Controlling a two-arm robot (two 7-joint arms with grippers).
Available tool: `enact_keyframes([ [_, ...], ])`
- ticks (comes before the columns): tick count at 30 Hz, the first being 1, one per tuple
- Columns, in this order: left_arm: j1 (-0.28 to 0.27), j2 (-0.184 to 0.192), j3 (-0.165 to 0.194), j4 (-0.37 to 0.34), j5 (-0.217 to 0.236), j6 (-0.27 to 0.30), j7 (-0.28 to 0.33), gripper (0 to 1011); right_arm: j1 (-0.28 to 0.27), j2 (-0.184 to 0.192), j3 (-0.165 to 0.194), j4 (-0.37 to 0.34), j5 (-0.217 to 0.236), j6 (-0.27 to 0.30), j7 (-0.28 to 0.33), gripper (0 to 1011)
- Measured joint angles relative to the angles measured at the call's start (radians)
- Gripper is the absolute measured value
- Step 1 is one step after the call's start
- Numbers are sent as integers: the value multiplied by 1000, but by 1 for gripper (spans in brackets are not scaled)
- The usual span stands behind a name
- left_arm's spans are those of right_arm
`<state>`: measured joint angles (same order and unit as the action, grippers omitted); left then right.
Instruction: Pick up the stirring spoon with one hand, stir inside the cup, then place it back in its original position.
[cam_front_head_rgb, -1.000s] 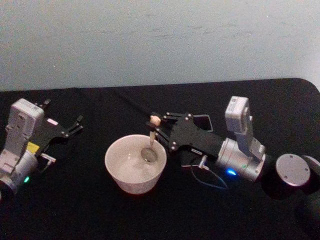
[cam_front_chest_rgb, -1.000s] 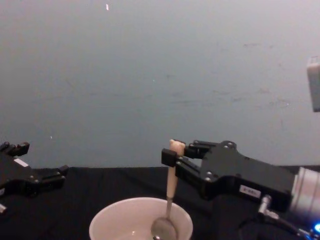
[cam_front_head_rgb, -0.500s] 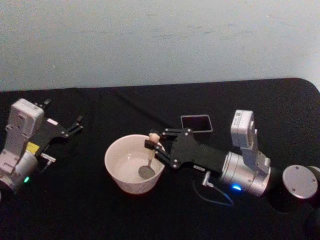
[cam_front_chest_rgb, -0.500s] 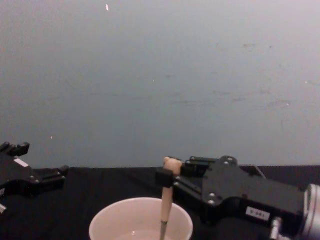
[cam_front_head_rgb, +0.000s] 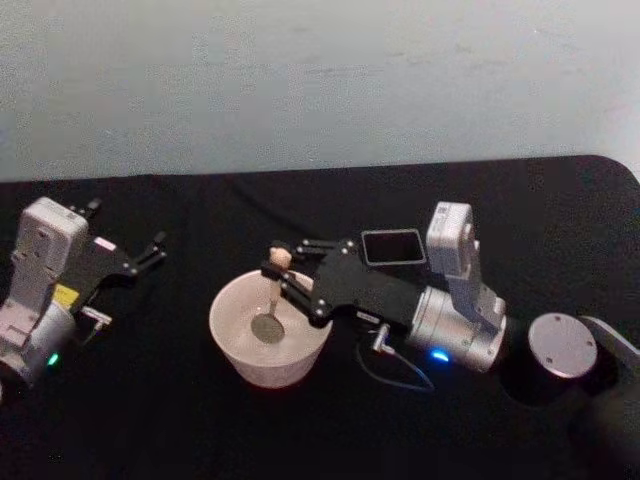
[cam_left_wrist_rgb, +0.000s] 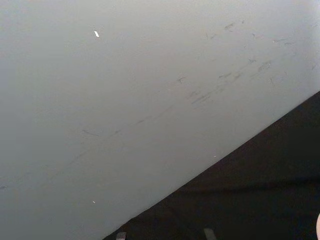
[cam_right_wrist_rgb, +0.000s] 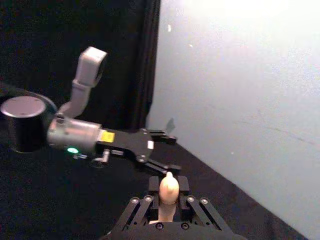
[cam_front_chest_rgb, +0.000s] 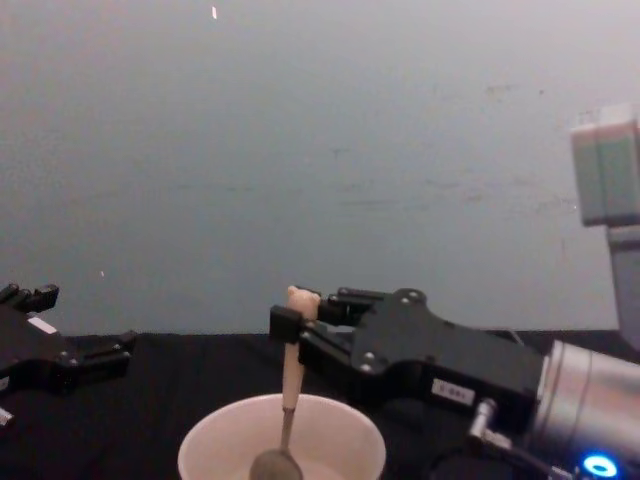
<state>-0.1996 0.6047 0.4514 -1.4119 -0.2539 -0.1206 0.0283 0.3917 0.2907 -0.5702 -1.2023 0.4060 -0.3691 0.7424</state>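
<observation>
My right gripper (cam_front_head_rgb: 276, 268) is clamped on the stirring spoon (cam_front_chest_rgb: 291, 362) just under its little bear head, two fingers pinching the peach handle from either side. That arm lies low and nearly level over the black table (cam_front_head_rgb: 150, 420). It reaches in from my right toward the middle, with the silver wrist behind the black palm and the wrist camera standing up above it. My fingertips sit over the far edge of the cup (cam_front_head_rgb: 232, 352).

The spoon hangs close to upright from that grip. From the chest it looks straight, from the head a touch tilted. Its metal bowl is down inside the cup, near the middle — I think it is at or near the bottom, though I cannot see whether it touches.

The dark grey holder (cam_front_head_rgb: 393, 246) stands on the far side of my right palm, just beside it and apart from the cup.

My left gripper (cam_front_head_rgb: 128, 226) is out at my left, well apart from the cup — fingers spread wide, holding nothing, pointing toward the middle of the table.
</observation>
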Motion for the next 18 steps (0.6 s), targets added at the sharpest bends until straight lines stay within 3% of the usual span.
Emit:
enact_keyframes([
  [7, 0, 0, 0, 0, 0, 0, 0, 1001, 34, -23, 14, 55, -18, -16, -27, 213],
  [18, 0, 0, 0, 0, 0, 0, 0, 1001, 32, -14, 42, 59, -25, -22, -40, 213],
])
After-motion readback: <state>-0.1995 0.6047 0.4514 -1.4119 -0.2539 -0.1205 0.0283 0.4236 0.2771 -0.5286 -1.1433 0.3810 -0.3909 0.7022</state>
